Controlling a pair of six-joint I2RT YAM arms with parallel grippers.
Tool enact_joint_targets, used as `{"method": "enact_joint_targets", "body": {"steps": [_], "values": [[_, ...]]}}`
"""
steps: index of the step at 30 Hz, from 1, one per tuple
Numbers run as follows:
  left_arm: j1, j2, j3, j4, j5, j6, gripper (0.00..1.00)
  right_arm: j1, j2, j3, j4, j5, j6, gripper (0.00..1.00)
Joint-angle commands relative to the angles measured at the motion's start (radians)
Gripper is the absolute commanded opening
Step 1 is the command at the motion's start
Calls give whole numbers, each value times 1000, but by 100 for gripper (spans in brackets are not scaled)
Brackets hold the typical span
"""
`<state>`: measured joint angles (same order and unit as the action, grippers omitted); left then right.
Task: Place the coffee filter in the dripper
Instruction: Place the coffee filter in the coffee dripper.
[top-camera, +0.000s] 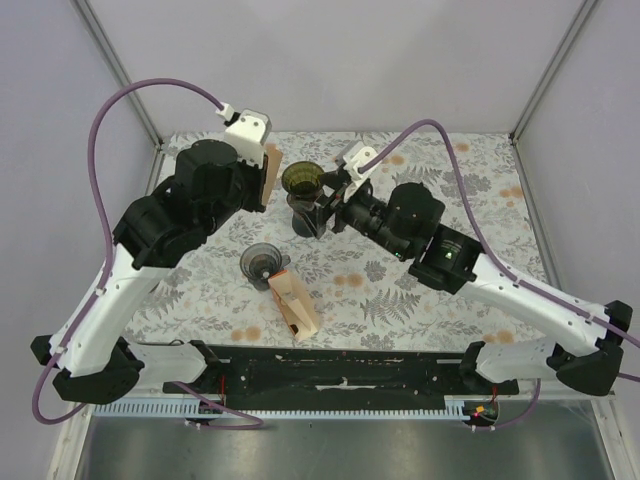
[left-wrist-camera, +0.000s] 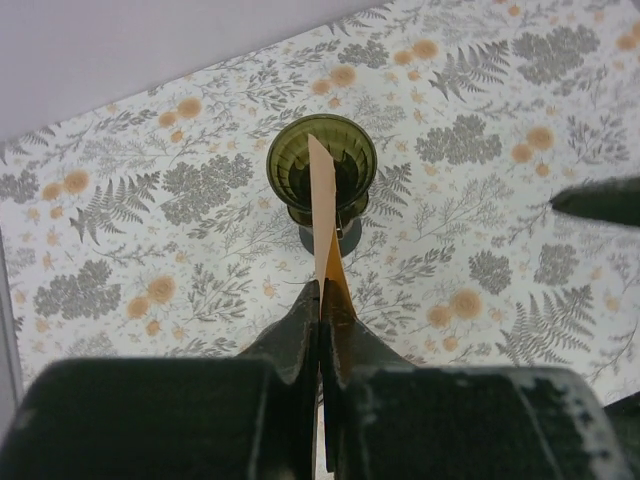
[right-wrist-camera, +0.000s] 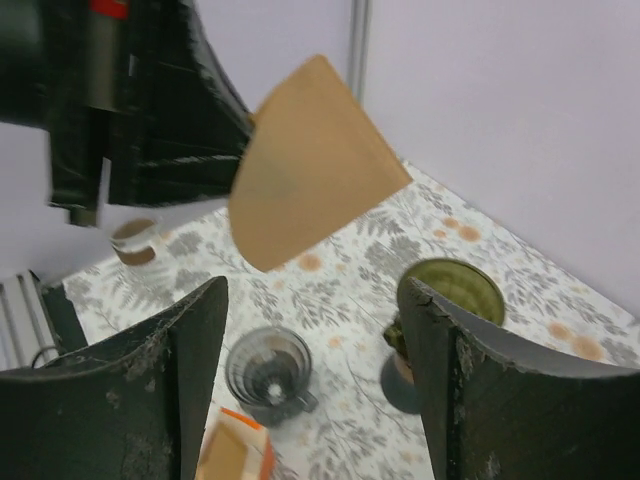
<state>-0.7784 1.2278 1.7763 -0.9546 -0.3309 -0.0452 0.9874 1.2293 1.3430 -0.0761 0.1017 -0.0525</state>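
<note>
My left gripper (top-camera: 262, 172) is shut on a brown paper coffee filter (top-camera: 270, 170) and holds it in the air just left of the green dripper (top-camera: 302, 180). In the left wrist view the filter (left-wrist-camera: 322, 215) is edge-on between the shut fingers (left-wrist-camera: 322, 292), in line with the dripper (left-wrist-camera: 322, 168) beyond and below it. My right gripper (top-camera: 325, 205) is open and empty beside the dripper's dark base. In the right wrist view the filter (right-wrist-camera: 310, 160) hangs ahead of the open gripper (right-wrist-camera: 315, 330), with the dripper (right-wrist-camera: 450, 290) at right.
A clear glass cup (top-camera: 260, 262) stands near the table's middle, also in the right wrist view (right-wrist-camera: 268, 368). An orange filter box (top-camera: 293, 305) lies just in front of it. The right gripper's fingertip (left-wrist-camera: 600, 200) shows at the left wrist view's right edge. Walls enclose the table.
</note>
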Motion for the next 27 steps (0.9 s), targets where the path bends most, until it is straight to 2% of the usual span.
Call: {"method": "enact_joint_targets", "body": {"steps": [1, 4, 10, 16, 21, 27], "values": [[11, 2, 20, 47, -151, -232, 2, 72, 65, -2, 292, 158, 83, 76], [14, 1, 28, 36, -129, -275, 2, 94, 116, 21, 344, 138, 88, 74], [19, 2, 49, 24, -94, -318, 2, 103, 190, 77, 346, 122, 97, 63], [19, -5, 45, 19, -71, -321, 2, 103, 207, 85, 364, 171, 105, 44], [19, -7, 41, 19, -65, -314, 2, 103, 207, 90, 354, 220, 92, 34], [18, -2, 44, 25, -46, -300, 2, 102, 222, 108, 322, 266, 62, 31]]}}
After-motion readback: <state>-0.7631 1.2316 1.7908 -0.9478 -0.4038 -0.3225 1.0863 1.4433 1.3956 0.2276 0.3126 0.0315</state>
